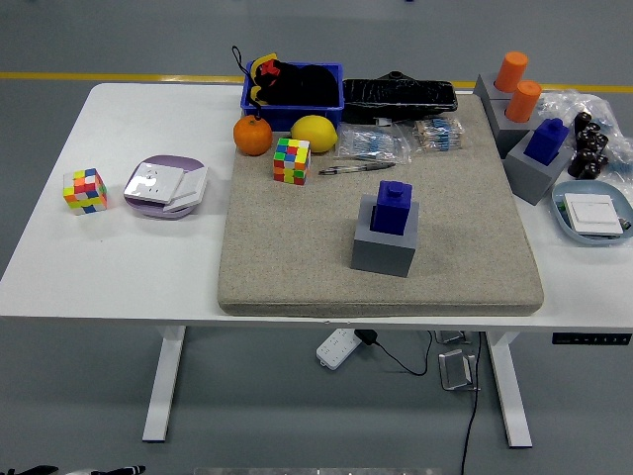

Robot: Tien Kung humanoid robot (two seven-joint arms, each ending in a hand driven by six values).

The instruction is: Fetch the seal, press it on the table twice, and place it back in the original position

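Note:
A dark blue seal (pixel 394 207) stands upright in a grey block holder (pixel 385 245) on the beige felt mat (pixel 297 267), a little right of the mat's middle. A second blue seal (pixel 546 140) sits in another grey holder (pixel 532 170) at the table's right side. Neither robot arm nor hand shows over the table. Nothing touches either seal.
Two orange seals (pixel 516 84) in grey holders stand at the back right. On the mat's far part lie a pen (pixel 356 168), a colour cube (pixel 292 160), a lemon (pixel 315 134), an orange (pixel 252 137). A blue bin (pixel 293 94), a purple plate (pixel 165 186), another cube (pixel 85 190), a blue dish (pixel 593 211) stand around.

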